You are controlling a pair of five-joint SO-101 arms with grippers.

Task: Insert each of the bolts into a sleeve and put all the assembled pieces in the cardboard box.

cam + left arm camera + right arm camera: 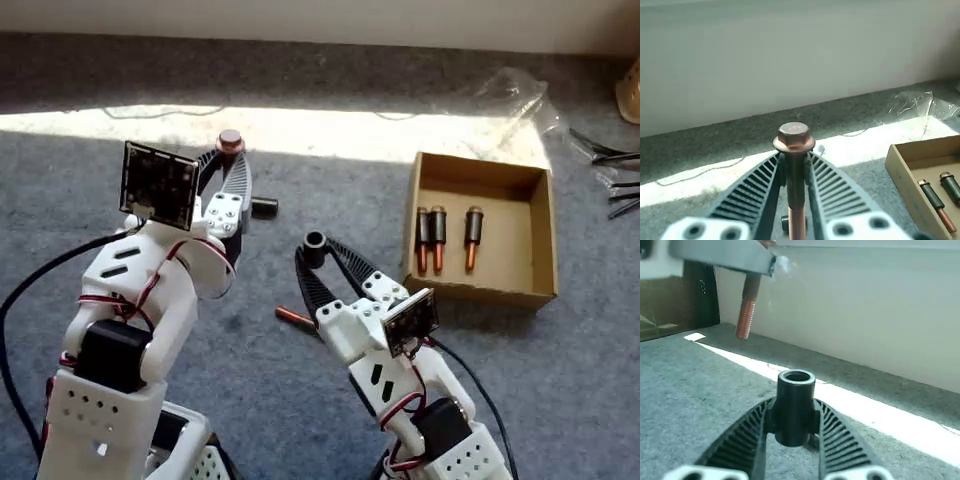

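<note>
My left gripper (230, 157) (794, 161) is shut on a copper bolt (231, 140) (794, 142), held off the carpet with its hex head at the fingertips. My right gripper (316, 250) (795, 416) is shut on a black sleeve (315, 242) (796, 402) whose bore is open toward the camera. In the right wrist view the bolt's threaded end (745, 315) hangs above and to one side of the sleeve, apart from it. The cardboard box (535, 240) (900, 162) at the right holds three assembled pieces (437, 238).
A loose black sleeve (264, 208) lies on the grey carpet beside the left gripper. A loose copper bolt (293, 317) lies under the right arm's wrist. A clear plastic bag (510, 95) and several thin black items (612, 180) sit behind and right of the box.
</note>
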